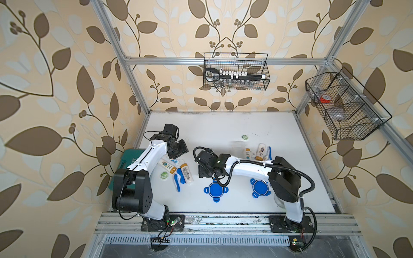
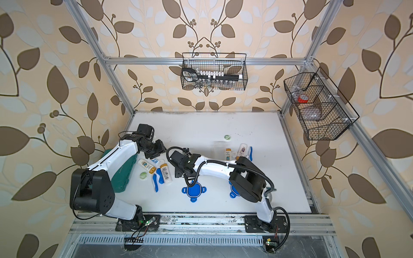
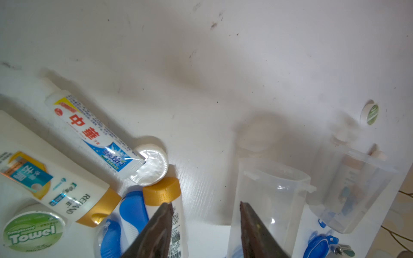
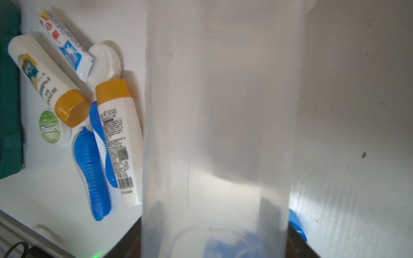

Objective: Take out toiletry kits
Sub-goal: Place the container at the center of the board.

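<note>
My right pincer pinches a clear plastic jar, plain in its wrist view, lost from above; my left pincer stands spread beside an orange-capped white bottle.

"Towel" on green-white disc, "REPAND" on white orange-capped bottle, red "中華" on small tube, finer print unreadable

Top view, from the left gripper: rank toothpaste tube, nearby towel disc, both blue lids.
1. Toothpaste tube, beside the left gripper.
2. Towel disc, by the left arm.
3. Centre blue lid, front middle.
4. Right blue lid, by the right arm.
</note>
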